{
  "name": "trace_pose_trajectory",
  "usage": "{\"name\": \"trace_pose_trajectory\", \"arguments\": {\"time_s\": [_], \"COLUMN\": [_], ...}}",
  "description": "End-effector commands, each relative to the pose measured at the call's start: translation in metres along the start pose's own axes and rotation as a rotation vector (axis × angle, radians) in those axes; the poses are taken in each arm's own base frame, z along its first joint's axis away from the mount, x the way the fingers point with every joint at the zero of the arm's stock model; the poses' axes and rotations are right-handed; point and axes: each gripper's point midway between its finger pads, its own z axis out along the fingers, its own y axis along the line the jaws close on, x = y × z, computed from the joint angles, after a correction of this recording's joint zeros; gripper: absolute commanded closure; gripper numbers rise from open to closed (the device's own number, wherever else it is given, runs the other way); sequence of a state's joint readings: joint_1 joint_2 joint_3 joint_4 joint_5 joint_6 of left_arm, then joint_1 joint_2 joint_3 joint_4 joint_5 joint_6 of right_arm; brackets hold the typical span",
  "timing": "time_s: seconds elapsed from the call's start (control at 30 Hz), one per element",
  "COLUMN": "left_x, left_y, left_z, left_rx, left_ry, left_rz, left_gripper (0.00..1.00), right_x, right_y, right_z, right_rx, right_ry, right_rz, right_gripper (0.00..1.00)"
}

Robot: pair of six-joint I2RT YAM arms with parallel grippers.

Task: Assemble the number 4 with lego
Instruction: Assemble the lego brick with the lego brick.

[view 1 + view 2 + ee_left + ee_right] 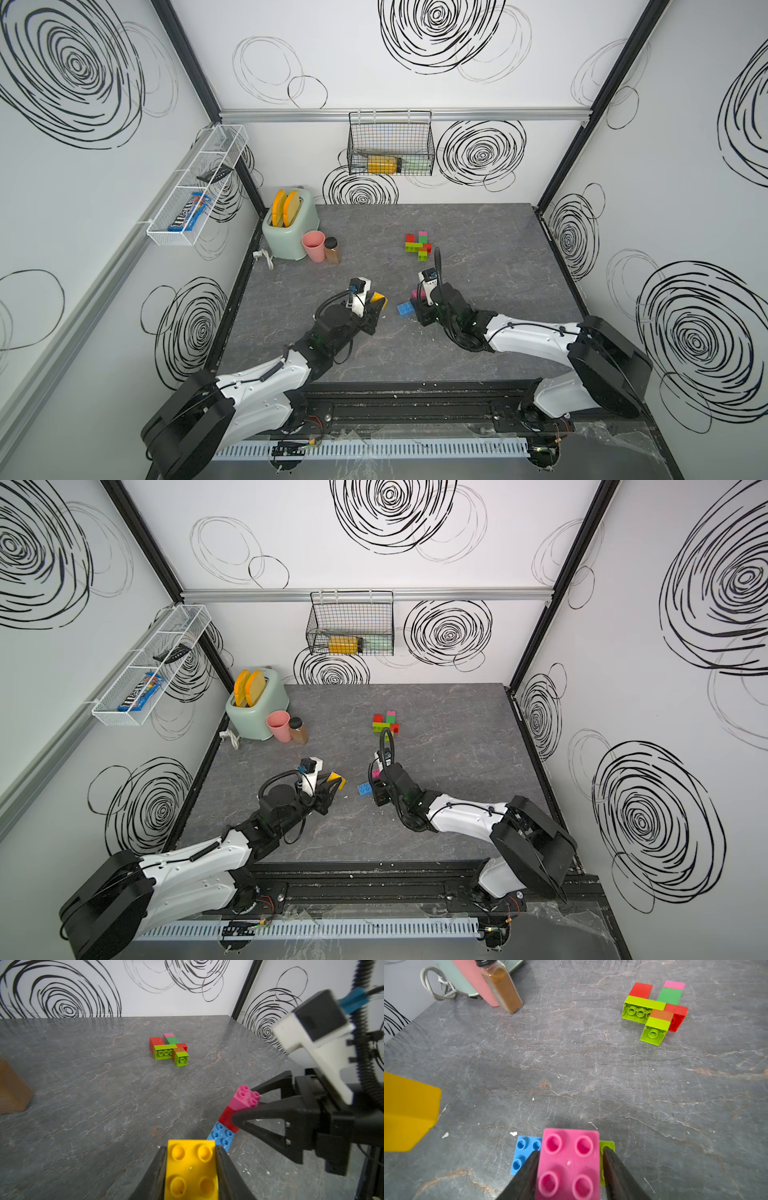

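Note:
My left gripper [191, 1147] is shut on a yellow lego brick [192, 1167], held just above the table at front centre [378, 298]. To its right, my right gripper [571, 1151] straddles a pink brick [569, 1163]. One finger touches the brick and a thin gap shows at the other. The pink brick sits on a red brick [227, 1118], with a blue brick [522, 1153] and a lime brick [607, 1144] beside it. Further back lies a joined cluster of lego [419, 246] in red, pink, green, lime and orange.
At the back left of the grey table [478, 332] stand a mint toaster [286, 230], a pink cup [313, 246] and a brown spice bottle [332, 250]. A wire basket [390, 143] hangs on the back wall and a white rack [195, 187] on the left wall.

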State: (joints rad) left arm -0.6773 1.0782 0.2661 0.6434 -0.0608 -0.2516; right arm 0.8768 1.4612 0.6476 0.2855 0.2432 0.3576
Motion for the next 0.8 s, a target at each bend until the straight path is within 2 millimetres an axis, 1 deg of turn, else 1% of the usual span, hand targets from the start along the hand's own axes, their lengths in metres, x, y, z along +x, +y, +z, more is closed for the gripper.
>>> {"name": "trace_pose_trajectory", "arguments": {"time_s": [0.0,0.1,0.2,0.37,0.5,0.63,0.77], "left_x": [-0.014,-0.011,-0.012,-0.012,-0.014,-0.012,-0.013], "left_y": [-0.013,-0.021,-0.030,-0.036,-0.040,-0.046,-0.048], "left_z": [0.007,0.010,0.009,0.011,0.015,0.018,0.023], "left_rx": [0.050,0.094,0.140,0.170,0.190,0.224,0.257], "left_ry": [-0.032,-0.011,-0.019,-0.010,-0.009,0.000,-0.004], "left_rz": [0.068,0.098,0.118,0.147,0.176,0.210,0.213], "left_gripper": [1.00,1.00,1.00,1.00,1.00,1.00,1.00], "right_x": [-0.007,-0.003,0.001,0.012,0.023,0.037,0.057], "right_y": [0.004,0.003,0.001,-0.002,-0.005,-0.007,-0.011], "right_z": [0.005,0.007,0.009,0.012,0.015,0.019,0.021], "right_rx": [-0.015,-0.008,-0.001,0.007,0.015,0.027,0.050], "right_ry": [-0.016,-0.004,0.005,0.033,0.066,0.124,0.196], "right_rz": [-0.056,-0.083,-0.104,-0.133,-0.164,-0.205,-0.234], "right_gripper": [0.51,0.54,0.60,0.69,0.73,0.82,0.97]}}
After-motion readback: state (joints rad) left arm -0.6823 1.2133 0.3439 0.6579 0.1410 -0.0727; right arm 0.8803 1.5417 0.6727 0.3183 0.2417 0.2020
